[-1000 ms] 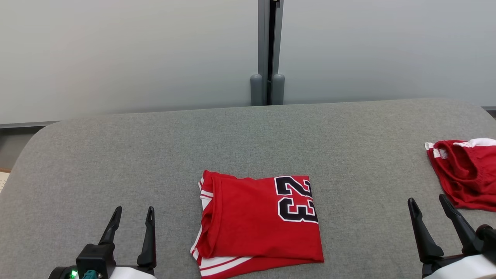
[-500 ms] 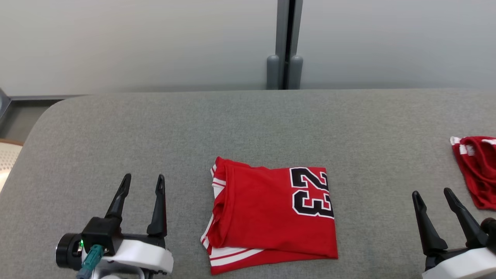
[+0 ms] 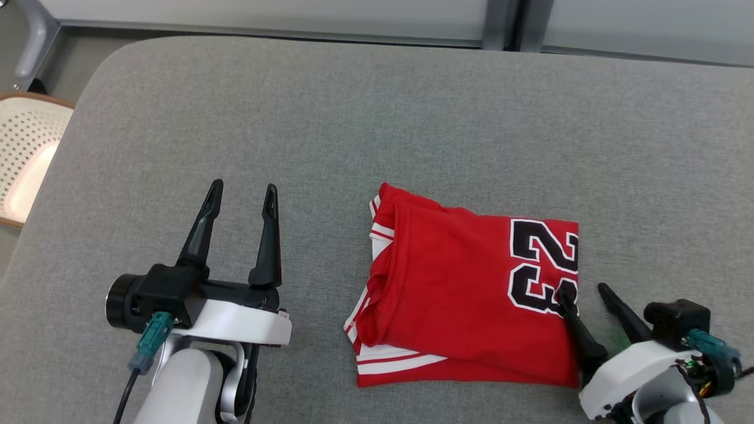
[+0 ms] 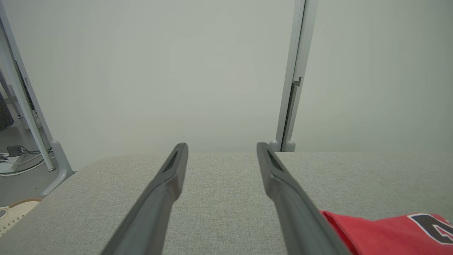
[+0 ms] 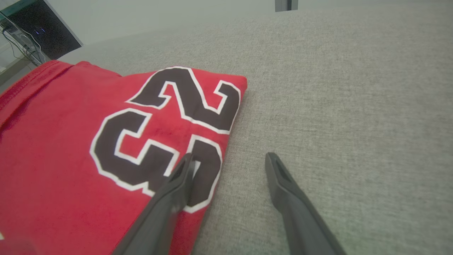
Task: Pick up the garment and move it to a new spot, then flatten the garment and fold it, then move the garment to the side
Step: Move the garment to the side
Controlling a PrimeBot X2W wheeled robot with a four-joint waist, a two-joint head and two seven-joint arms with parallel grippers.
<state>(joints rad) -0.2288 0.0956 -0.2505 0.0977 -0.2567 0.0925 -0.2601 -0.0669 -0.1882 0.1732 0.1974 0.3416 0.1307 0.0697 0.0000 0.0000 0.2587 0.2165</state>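
The garment (image 3: 465, 294) is a red jersey with white trim and a black 23, folded into a rectangle on the grey padded table (image 3: 377, 118). My right gripper (image 3: 583, 291) is open at its right edge, one finger over the printed number and the other over bare table. The right wrist view shows that edge of the garment (image 5: 106, 141) running between the fingers of the right gripper (image 5: 230, 157). My left gripper (image 3: 242, 189) stands open over bare table to the garment's left. In the left wrist view the left gripper (image 4: 221, 148) is empty, with a corner of the garment (image 4: 389, 230) at lower right.
A perforated cream chair seat (image 3: 26, 153) sits beyond the table's left edge. A grey panel wall with a vertical post (image 4: 292, 78) stands behind the table. Cables and a metal frame leg (image 4: 53, 156) lie on the floor at far left.
The head camera has tilted down and turned left, so the second red cloth at far right has left the picture. My right gripper has come in to the garment's right edge.
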